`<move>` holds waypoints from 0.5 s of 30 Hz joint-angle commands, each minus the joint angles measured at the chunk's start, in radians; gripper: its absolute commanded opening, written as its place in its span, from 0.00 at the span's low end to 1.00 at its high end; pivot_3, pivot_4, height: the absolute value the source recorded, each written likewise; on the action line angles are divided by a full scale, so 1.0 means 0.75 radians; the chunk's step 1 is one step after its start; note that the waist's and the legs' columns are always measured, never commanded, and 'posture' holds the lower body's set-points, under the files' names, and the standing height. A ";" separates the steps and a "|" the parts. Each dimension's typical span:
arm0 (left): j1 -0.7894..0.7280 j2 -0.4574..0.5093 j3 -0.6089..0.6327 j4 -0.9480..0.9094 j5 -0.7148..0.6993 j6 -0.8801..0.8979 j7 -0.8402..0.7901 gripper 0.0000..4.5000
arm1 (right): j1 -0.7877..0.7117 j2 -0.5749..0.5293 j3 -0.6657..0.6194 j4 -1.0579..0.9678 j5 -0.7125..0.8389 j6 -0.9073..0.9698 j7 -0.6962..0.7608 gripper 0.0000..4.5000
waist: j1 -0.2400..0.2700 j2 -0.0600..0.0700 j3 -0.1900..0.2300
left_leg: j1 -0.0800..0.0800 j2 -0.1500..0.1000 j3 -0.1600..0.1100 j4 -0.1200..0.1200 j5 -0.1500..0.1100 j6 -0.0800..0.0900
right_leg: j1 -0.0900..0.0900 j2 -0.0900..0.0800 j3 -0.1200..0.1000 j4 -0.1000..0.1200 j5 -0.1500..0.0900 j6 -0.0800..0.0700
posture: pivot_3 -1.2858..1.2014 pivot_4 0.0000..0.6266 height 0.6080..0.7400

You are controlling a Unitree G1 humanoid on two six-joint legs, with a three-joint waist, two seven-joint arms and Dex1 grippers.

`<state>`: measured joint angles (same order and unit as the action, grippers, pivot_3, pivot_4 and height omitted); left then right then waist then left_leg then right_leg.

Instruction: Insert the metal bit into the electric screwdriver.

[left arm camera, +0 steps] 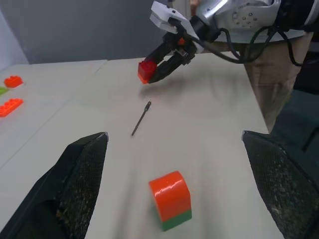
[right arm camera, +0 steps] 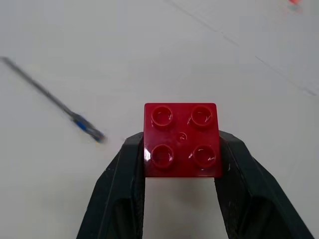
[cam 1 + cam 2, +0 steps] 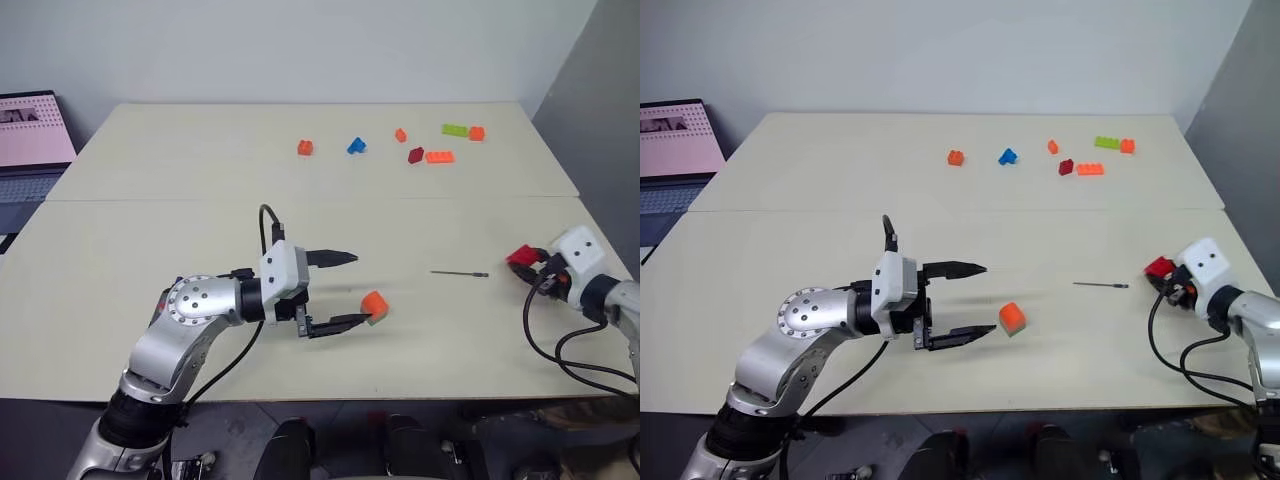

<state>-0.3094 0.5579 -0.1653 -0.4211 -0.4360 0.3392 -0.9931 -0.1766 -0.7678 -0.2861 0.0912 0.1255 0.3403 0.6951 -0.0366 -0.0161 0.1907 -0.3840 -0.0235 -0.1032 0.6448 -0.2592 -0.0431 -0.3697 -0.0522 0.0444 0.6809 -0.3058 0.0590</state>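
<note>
Pale cream counter [image 3: 200,220], two slabs butted along a seam running side to side, backed by a plain light wall; grey panel along the right edge, open laptop [image 3: 30,150] with a pink screen off the far left corner. Seen from the head: left claw [image 3: 340,290] hovering low over the near middle of the counter, fingers spread wide, nothing between them, an orange cube [image 3: 374,304] with a green base just beside the lower fingertip. Near the right edge, right claw [image 3: 525,262] pinching a red brick [image 3: 520,256]. Between the two, lying flat and alone on the counter, the metal bit [image 3: 460,272], nearer the right claw, touching nothing. Given by the right wrist view and not by the head views: four studs on the red brick, and a bluish band near one end of the metal bit. Given by the left wrist view: green underside of the orange cube. Counted along the far side: seven small bricks [image 3: 430,145] — four orange, one blue, one dark red, one green. One bit, one cube, one held brick, two claws. Electric screwdriver not made out.
</note>
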 commanded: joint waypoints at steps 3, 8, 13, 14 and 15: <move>-0.042 0.007 -0.025 0.017 0.027 -0.036 -0.029 1.00 | -0.046 0.055 -0.067 0.110 -0.051 0.086 -0.267 0.33 | 0.001 0.000 0.000 | 0.000 0.000 0.002 0.000 0.000 0.000 | 0.001 0.001 -0.001 0.000 0.000 0.000 | 0.52 0.24 1.00; -0.035 0.020 -0.033 0.022 0.046 -0.053 -0.047 1.00 | -0.066 0.076 -0.080 0.136 0.006 0.168 -0.281 0.33 | 0.004 0.001 0.000 | -0.001 0.001 0.004 0.000 0.000 0.000 | 0.001 0.000 0.001 -0.001 0.000 0.000 | 0.52 0.24 1.00; -0.012 0.024 -0.034 0.010 0.058 -0.056 -0.043 1.00 | -0.085 0.072 -0.098 0.129 0.032 0.186 -0.298 0.59 | 0.005 0.001 0.000 | -0.001 0.001 0.004 0.000 0.000 0.000 | 0.001 0.000 0.000 -0.001 0.000 0.000 | 0.52 0.24 1.00; -0.008 0.025 -0.034 0.009 0.061 -0.057 -0.043 1.00 | -0.090 0.073 -0.109 0.122 0.049 0.189 -0.296 0.66 | 0.005 0.001 0.000 | 0.000 0.001 0.004 0.000 0.000 0.000 | 0.001 0.000 0.000 -0.001 0.000 0.000 | 0.52 0.24 1.00; -0.003 0.026 -0.033 0.007 0.063 -0.057 -0.043 1.00 | -0.093 0.072 -0.120 0.114 0.061 0.189 -0.300 0.73 | 0.005 0.001 0.000 | 0.000 0.001 0.004 0.000 0.000 0.000 | 0.001 0.000 0.000 -0.001 0.000 0.000 | 0.52 0.24 1.00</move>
<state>-0.3166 0.5671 -0.1918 -0.3874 -0.3915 0.3166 -1.0229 -0.2219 -0.7036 -0.3338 0.2030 0.1454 0.4835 0.4785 -0.0331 -0.0156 0.1904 -0.3844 -0.0229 -0.0997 0.6448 -0.2592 -0.0429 -0.3691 -0.0522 0.0445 0.6805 -0.3057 0.0592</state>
